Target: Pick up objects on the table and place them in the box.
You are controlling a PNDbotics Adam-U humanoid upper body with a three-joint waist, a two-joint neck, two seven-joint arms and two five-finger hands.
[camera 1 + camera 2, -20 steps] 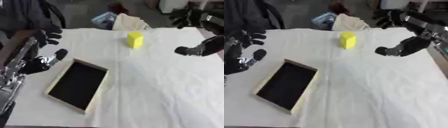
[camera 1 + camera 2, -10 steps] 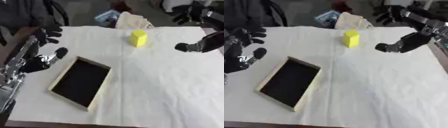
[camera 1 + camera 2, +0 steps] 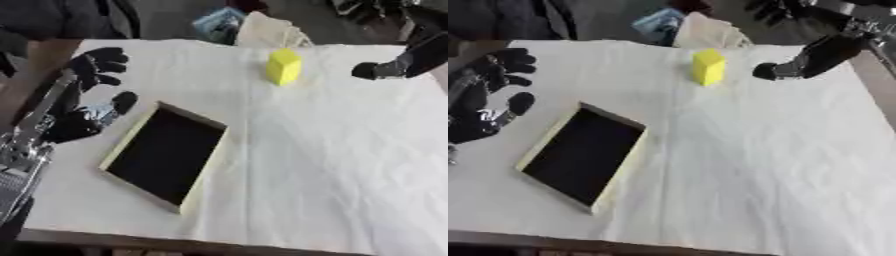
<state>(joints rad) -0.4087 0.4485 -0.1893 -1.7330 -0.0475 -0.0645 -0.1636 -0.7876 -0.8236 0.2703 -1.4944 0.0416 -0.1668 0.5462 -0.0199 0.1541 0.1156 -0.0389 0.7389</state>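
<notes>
A yellow block (image 3: pixel 283 66) stands upright near the far edge of the table (image 3: pixel 332 165), which is covered with a creased white cloth. A shallow box (image 3: pixel 166 155) with a pale rim and a dark inside lies flat on the cloth toward the near left, set at an angle, well apart from the block. The box holds nothing that can be made out. The right hand (image 3: pixel 773 70) comes in from the upper right and hangs well above the table, some way to the right of the block, not touching it; only a dark rounded end of the hand shows, and whether its fingers are spread or curled cannot be told. The left hand (image 3: pixel 83 107) is held up over the left edge of the table, just beside the box's left rim, black with its fingers (image 3: pixel 103 60) relaxed and pointing up and away, grasping nothing. The silver and black forearm of the left arm runs down to the lower left corner. Beyond the far edge of the table, behind the block, lie a pale bag or cloth bundle (image 3: pixel 269 31) and something blue (image 3: pixel 215 22) next to it.
</notes>
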